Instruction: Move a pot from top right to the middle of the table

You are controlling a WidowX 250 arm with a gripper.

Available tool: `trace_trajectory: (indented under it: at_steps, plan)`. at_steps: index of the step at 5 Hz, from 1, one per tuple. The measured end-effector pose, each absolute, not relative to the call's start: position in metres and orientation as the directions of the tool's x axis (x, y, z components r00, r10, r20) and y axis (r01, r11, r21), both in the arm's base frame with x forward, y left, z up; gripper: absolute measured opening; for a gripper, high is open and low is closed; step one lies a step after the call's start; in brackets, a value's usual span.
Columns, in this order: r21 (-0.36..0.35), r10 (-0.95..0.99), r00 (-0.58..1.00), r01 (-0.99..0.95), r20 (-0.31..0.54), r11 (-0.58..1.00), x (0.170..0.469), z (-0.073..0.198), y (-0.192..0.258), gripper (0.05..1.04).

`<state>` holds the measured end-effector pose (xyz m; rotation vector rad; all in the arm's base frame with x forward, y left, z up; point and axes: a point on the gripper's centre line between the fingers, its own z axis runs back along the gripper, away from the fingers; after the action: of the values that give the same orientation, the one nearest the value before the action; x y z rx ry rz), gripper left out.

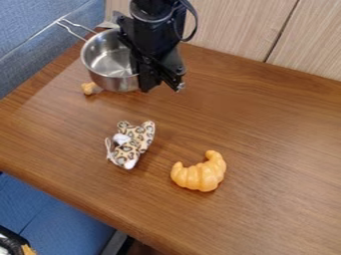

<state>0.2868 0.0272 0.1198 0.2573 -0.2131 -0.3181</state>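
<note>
- Silver metal pot (110, 61) at brown wooden table's (266, 124) upper-left corner;
- black gripper (162, 83) at its right side, clenched or released I cannot tell;
- grip firmly, lift level, clear leopard-print plush toy (138, 139).

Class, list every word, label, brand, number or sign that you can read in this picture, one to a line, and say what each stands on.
There are none that can be read.
The pot, the croissant, the table and the gripper show no readable text.
The marks on the spotted soft toy are a pattern, not letters.
</note>
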Motion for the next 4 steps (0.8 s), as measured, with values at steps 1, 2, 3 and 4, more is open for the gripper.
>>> trace_trajectory:
  at_steps: [1, 2, 3, 4]
  plan:
    - [0.26, -0.261, 0.951, 0.213, 0.164, 0.942, 0.28, 0.115, 0.043, 0.078]
    - [0.211, -0.215, 0.97, 0.188, 0.113, 0.959, 0.282, 0.086, 0.046, 0.078]
    - [0.209, -0.189, 0.98, 0.171, 0.069, 0.963, 0.285, 0.07, 0.045, 0.078]
    - [0.204, -0.157, 0.986, 0.142, 0.059, 0.969, 0.292, 0.056, 0.041, 0.078]
